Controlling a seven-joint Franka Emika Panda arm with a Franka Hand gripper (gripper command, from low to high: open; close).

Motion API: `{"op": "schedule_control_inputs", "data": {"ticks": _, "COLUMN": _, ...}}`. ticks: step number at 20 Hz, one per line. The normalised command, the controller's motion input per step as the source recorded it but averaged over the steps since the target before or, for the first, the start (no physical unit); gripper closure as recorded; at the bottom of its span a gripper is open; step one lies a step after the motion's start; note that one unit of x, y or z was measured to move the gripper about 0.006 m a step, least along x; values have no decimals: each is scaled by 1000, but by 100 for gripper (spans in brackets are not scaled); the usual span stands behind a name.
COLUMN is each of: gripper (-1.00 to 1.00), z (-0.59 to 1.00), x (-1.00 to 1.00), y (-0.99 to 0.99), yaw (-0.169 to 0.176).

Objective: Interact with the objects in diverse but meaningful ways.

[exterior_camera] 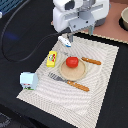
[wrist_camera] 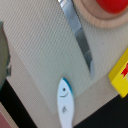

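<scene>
Gripper [exterior_camera: 68, 36] hangs over tube [exterior_camera: 64, 42] at mat's [exterior_camera: 100, 75] 12 o'clock edge; fingers are spread wide. Off-centre descent could skid tube into knife [wrist_camera: 80, 37].

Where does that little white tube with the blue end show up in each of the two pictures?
Exterior view: the white tube lies on the mat's far edge, just under the end effector.
Wrist view: it lies beside the knife's blade, at the mat's edge.
Shared landmark: the yellow packet close by.
</scene>
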Motion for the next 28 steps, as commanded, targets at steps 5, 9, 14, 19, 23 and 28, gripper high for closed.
{"op": "schedule_control_inputs", "data": {"ticks": 5, "gripper": -100, "z": 43, "x": 66, "y": -328, "yaw": 126}}
{"op": "schedule_control_inputs", "data": {"ticks": 9, "gripper": -100, "z": -10, "x": 124, "y": -474, "yaw": 0}}
{"op": "schedule_control_inputs", "data": {"ticks": 14, "gripper": -100, "z": -33, "x": 22, "y": -262, "yaw": 0}}
{"op": "schedule_control_inputs", "data": {"ticks": 19, "gripper": -100, "z": -102, "x": 55, "y": -199, "yaw": 15}}
{"op": "schedule_control_inputs", "data": {"ticks": 23, "gripper": -100, "z": -128, "x": 160, "y": -172, "yaw": 117}}
{"op": "schedule_control_inputs", "data": {"ticks": 28, "gripper": -100, "z": -163, "x": 109, "y": -204, "yaw": 108}}
